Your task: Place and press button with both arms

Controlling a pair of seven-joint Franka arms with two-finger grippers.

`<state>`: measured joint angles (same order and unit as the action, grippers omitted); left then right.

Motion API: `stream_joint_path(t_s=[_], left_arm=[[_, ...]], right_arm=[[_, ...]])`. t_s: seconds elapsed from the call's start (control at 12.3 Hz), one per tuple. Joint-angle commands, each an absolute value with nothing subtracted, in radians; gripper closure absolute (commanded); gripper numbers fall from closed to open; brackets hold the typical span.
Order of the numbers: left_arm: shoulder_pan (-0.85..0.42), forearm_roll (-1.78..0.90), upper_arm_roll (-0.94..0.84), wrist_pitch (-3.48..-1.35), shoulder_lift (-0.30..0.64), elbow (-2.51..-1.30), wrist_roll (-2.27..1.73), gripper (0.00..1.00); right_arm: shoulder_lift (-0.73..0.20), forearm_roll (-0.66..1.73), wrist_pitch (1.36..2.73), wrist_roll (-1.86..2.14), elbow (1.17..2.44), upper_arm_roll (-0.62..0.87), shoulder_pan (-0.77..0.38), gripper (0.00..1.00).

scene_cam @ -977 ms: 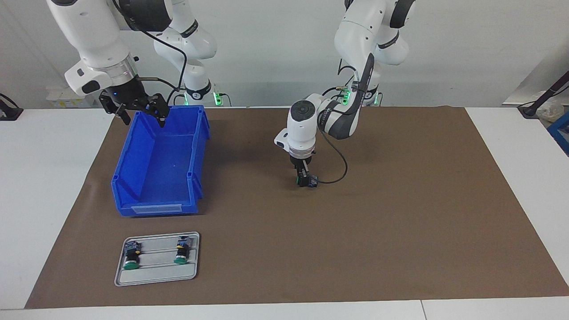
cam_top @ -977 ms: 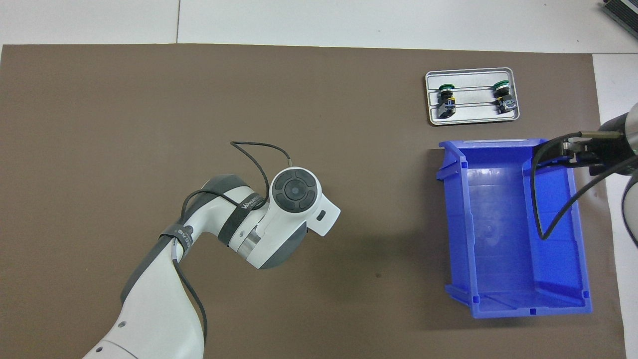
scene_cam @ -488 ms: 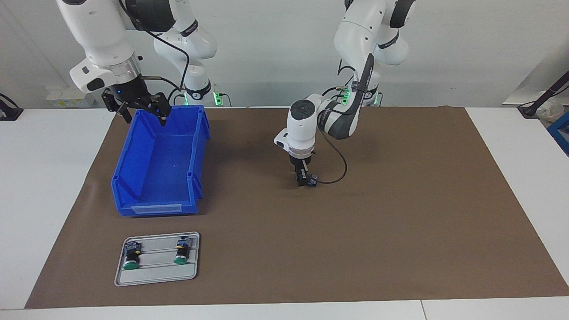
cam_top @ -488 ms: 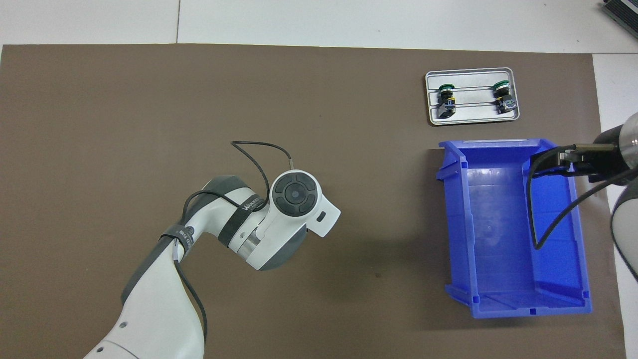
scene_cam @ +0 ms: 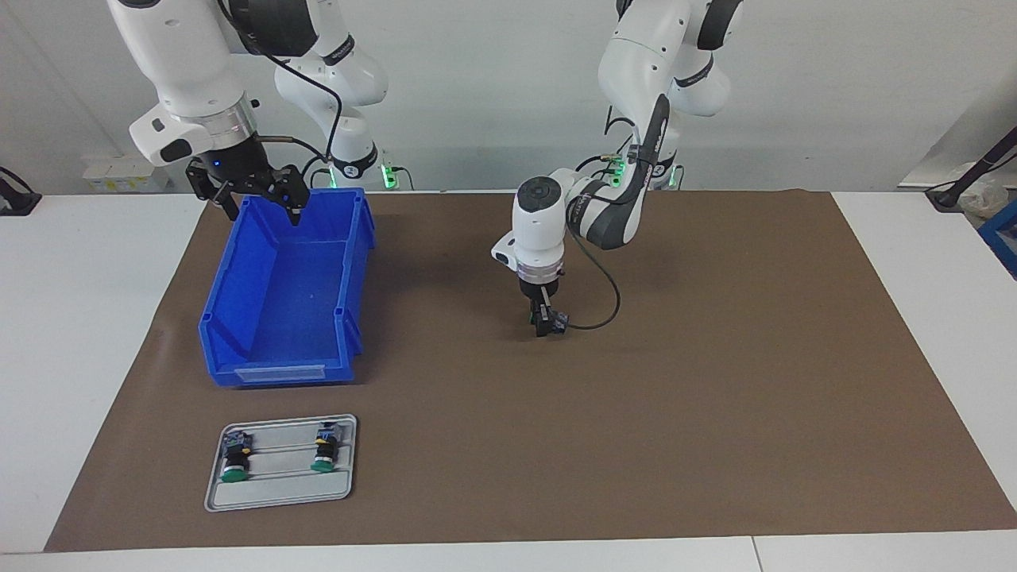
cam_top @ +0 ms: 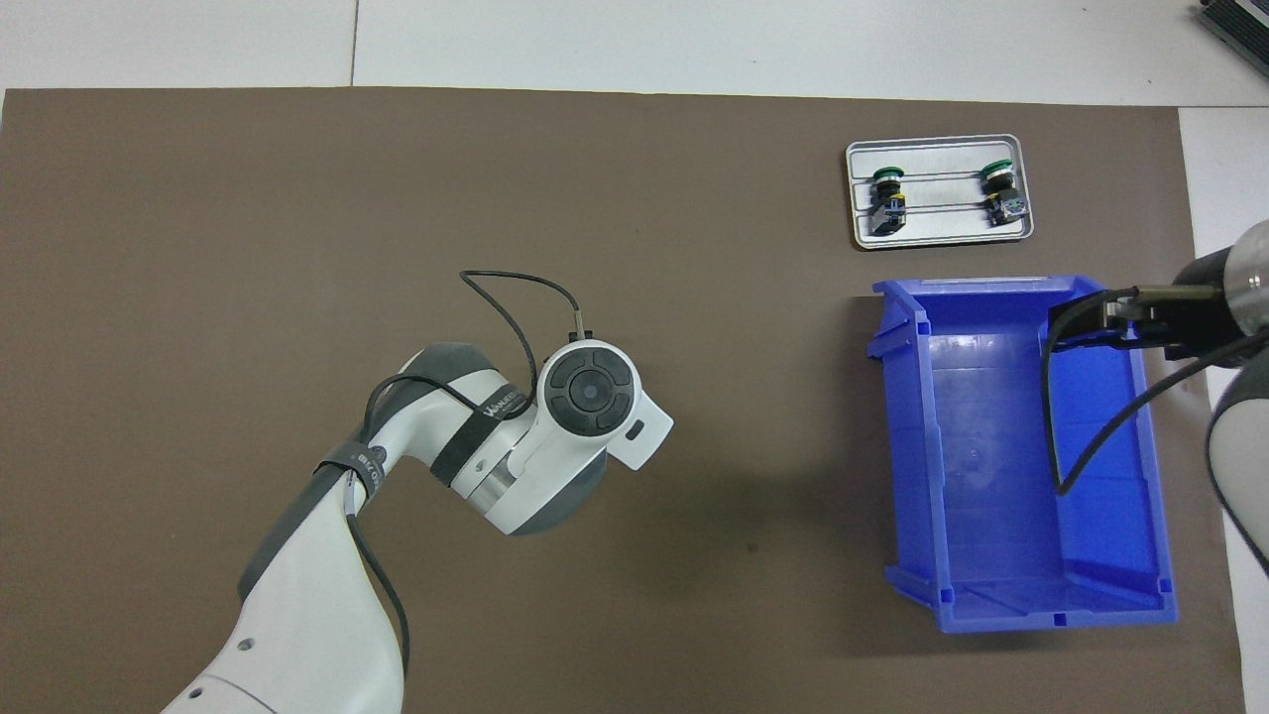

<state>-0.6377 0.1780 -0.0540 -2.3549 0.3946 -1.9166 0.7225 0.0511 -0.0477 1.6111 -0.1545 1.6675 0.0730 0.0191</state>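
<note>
One button point(scene_cam: 548, 322) in left gripper point(scene_cam: 543, 321), mid-mat point(scene_cam: 715, 381)

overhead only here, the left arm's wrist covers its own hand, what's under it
Observer: The left hand points straight down and is part open around a button.
Operator: is it down on the mat
Observer: It is low over the brown mat; I cannot tell whether the button touches it.
Operator: and the other arm, carrying anything
Observer: No. The right hand is open and empty, raised over the end of the blue bin nearer the tray.
</note>
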Motion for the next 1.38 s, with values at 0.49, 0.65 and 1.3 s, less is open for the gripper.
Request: stream_joint_path(t_s=[0.49, 0.65, 1.3], left_arm=[[-0.655, 0.345, -0.043, -2.355, 0.390, -1.950, 0.741, 0.33], [-0.655, 0.345, -0.043, -2.350, 0.387, -1.959, 0.750, 0.35], [-0.663, 0.342, -0.044, -2.372, 0.383, -1.971, 0.747, 0.64]], right_arm=[[0.057, -0.043, 1.615, -0.167, 1.664, 0.080, 0.021, 0.00], [0.058, -0.043, 1.615, -0.169, 1.667, 0.080, 0.021, 0.00], [0.064, -0.043, 1.617, -0.172, 1.675, 0.083, 0.020, 0.00]])
